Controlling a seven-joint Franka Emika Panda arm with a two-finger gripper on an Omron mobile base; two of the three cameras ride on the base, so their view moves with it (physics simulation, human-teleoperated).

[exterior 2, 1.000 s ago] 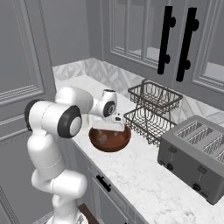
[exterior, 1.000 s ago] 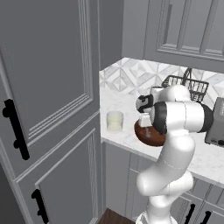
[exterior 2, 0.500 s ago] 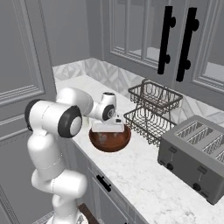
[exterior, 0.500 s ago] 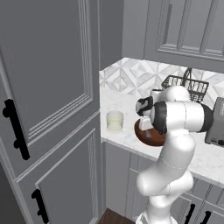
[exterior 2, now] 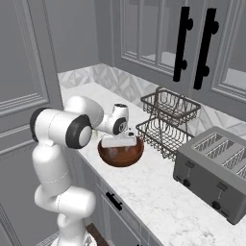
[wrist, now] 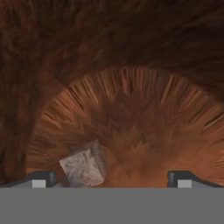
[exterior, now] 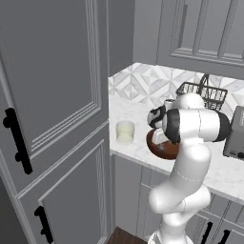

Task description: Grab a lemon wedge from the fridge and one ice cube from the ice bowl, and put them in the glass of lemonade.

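Your glass of lemonade [exterior: 125,132] waits at the counter's [exterior 2: 158,190] left edge, close to the ice bowl [exterior 2: 120,153]. Your hand [wrist: 111,179], jaws spread wide, sits inside it, the ice cube [wrist: 83,166] beside the left fingertip.

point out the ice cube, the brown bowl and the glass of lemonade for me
ice cube [wrist: 84,167]: hand view, its pale top face.
brown bowl [exterior 2: 120,156]: right base view, its outer wall.
glass of lemonade [exterior: 125,132]: left base view, its side.

A home kitchen: grey panelled cabinets [exterior: 62,95] with black handles [exterior 2: 183,43], white marble counter [exterior 2: 178,202], patterned tile backsplash [exterior: 143,81], wire basket rack [exterior 2: 168,120] and a toaster [exterior 2: 218,168].
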